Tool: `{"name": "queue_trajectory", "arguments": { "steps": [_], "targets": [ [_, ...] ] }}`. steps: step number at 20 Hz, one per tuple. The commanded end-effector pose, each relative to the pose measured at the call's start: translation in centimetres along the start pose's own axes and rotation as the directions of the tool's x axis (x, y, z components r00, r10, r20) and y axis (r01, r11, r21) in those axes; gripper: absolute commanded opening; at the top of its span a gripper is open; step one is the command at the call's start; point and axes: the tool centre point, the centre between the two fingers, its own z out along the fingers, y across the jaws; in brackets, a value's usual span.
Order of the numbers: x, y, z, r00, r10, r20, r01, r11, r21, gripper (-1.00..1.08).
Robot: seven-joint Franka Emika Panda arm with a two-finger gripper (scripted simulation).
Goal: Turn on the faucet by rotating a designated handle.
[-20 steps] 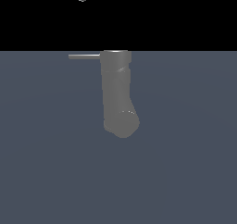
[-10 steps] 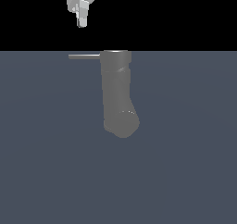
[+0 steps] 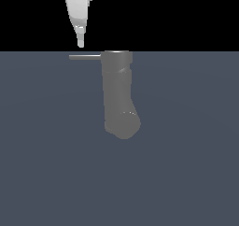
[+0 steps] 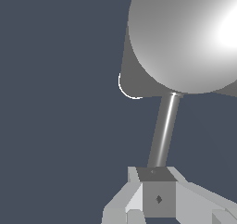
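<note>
The faucet (image 3: 119, 94) is a thick matte gray pipe with a flat top rim and a rounded, bent lower end, standing in the middle of the exterior view. The handle (image 3: 85, 57), a thin light-gray rod, sticks out from the top rim toward the exterior view's left. My white gripper (image 3: 80, 42) hangs just above the rod's outer end, apart from it, fingers together and holding nothing. In the wrist view the faucet (image 4: 185, 33) shows as a large round top. The handle (image 4: 164, 130) runs from it toward my gripper (image 4: 157, 197).
A flat dark blue-gray surface (image 3: 186, 173) lies around and behind the faucet. Above it the background is black.
My gripper has come down from the top edge of the exterior view to just above the handle's outer end. The faucet and handle have not moved.
</note>
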Motion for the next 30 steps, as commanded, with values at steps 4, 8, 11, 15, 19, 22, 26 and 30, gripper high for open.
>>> {"name": "queue_trajectory", "arguments": {
  "steps": [4, 8, 11, 15, 19, 22, 26, 30],
  "targets": [
    [-0.4, -1.7, 2.0, 0.994, 0.102, -0.027, -0.102, 0.995, 0.01, -1.0],
    [-0.6, -2.5, 3.0, 0.988, 0.15, -0.04, -0.15, 0.989, 0.017, -1.0],
    [-0.7, -2.9, 3.4, 0.984, 0.173, -0.047, -0.172, 0.985, 0.021, -1.0],
    [-0.8, -3.1, 3.7, 0.981, 0.187, -0.051, -0.186, 0.982, 0.024, -1.0],
    [-0.8, -3.1, 3.7, 0.981, 0.188, -0.051, -0.187, 0.982, 0.024, -1.0],
    [-0.9, -2.6, 3.7, 0.981, 0.187, -0.051, -0.186, 0.982, 0.023, -1.0],
    [-1.0, -1.5, 3.8, 0.981, 0.187, -0.051, -0.186, 0.982, 0.023, -1.0],
    [-1.1, -0.5, 3.8, 0.981, 0.187, -0.051, -0.186, 0.982, 0.023, -1.0]
  ]
}}
